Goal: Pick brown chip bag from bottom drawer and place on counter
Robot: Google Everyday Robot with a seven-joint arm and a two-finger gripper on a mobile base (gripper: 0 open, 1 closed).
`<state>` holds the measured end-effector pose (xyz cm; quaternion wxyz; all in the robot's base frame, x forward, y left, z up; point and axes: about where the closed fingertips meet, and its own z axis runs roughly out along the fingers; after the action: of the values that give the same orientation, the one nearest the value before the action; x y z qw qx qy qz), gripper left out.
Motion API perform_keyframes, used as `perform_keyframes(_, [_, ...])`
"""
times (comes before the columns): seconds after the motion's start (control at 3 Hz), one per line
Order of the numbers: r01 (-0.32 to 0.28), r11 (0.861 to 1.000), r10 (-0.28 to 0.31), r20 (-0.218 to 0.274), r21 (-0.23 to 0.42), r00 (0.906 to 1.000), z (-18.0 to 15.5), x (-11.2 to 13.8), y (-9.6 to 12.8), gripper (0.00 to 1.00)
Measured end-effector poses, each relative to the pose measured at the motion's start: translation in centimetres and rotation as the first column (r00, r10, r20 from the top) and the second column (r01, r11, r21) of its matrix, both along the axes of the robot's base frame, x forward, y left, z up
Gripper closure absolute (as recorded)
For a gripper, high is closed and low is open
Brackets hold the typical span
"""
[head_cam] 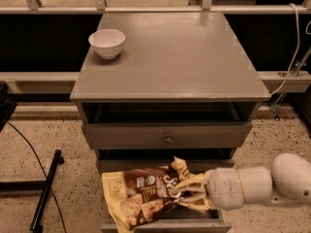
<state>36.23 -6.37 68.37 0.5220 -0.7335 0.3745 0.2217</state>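
The brown chip bag [141, 194] is dark brown with tan ends and hangs above the open bottom drawer [165, 224] at the frame's lower edge. My gripper [187, 194] comes in from the right on a white arm and is shut on the bag's right end. The bag's left end droops past the drawer's left side. The counter [175, 57], the grey cabinet top, lies above and behind.
A white bowl [107, 42] stands on the counter's back left corner. Two shallower drawers with round knobs [168, 139] are partly open above the bottom drawer. A black stand leg [46, 191] and cable lie on the floor at left. A railing runs behind.
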Motion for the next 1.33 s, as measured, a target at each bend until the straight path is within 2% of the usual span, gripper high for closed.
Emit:
perform_keyframes(0.33, [0.032, 0.999, -0.031, 0.013, -0.031, 0.9994, 7.8, 0.3, -4.6, 1.00])
perform_keyframes(0.67, [0.171, 0.985, -0.171, -0.008, 0.023, 0.9852, 12.6, -0.5, -12.4, 1.00])
perform_keyframes(1.0, [0.202, 0.979, -0.202, 0.006, 0.030, 0.9793, 13.7, -0.4, -14.0, 1.00])
perform_keyframes(1.33, [0.201, 0.979, -0.201, 0.005, 0.029, 0.9796, 13.6, -0.4, -14.0, 1.00])
